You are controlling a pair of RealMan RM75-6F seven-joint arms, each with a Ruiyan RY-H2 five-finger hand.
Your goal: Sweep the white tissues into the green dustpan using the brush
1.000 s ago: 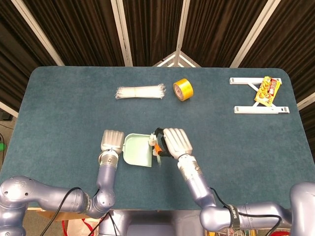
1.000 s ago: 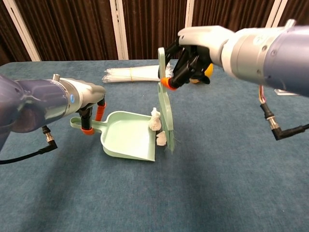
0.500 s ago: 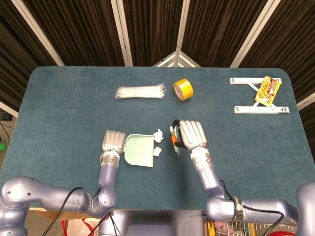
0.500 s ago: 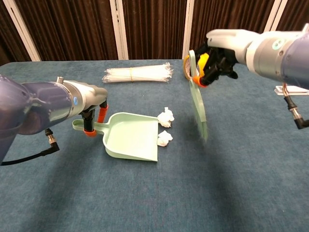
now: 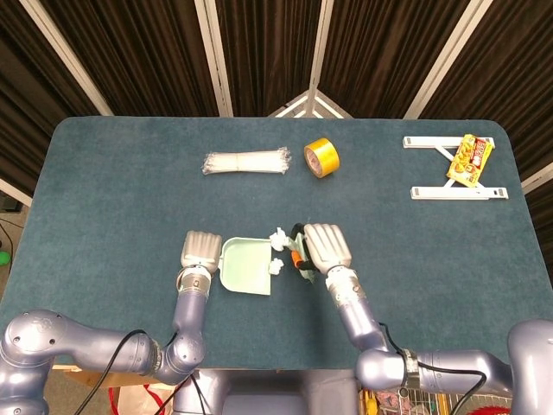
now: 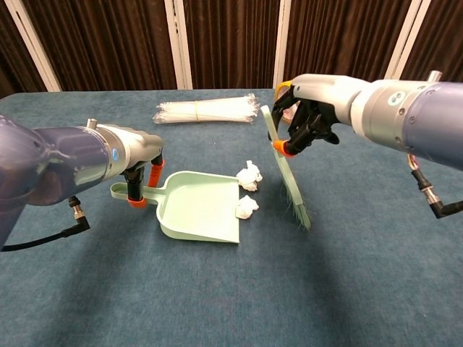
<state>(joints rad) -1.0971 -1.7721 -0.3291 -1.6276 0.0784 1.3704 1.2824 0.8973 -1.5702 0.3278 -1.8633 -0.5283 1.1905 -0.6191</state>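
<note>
While right hand (image 6: 309, 119) fingers clasp the brush (image 6: 288, 178), left hand (image 6: 137, 160) fingers grip dustpan (image 6: 197, 206) handle.

Dustpan (image 6: 197, 206) showing pale mint green. Brush (image 6: 287, 179) matching mint green. Tissues (image 6: 249, 174) showing white. Tabletop (image 5: 112, 186) showing dark teal. Tape roll (image 5: 321, 158) glowing yellow. Zip-tie bundle (image 5: 245, 162) showing translucent white. Hands (image 5: 201, 248) showing silver-grey.

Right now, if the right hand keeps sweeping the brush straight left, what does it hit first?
Likely the two white tissues lying at the open edge of the green dustpan. The brush held by the right hand stands just right of them, bristles down near the table. Depth alignment is uncertain.
</note>
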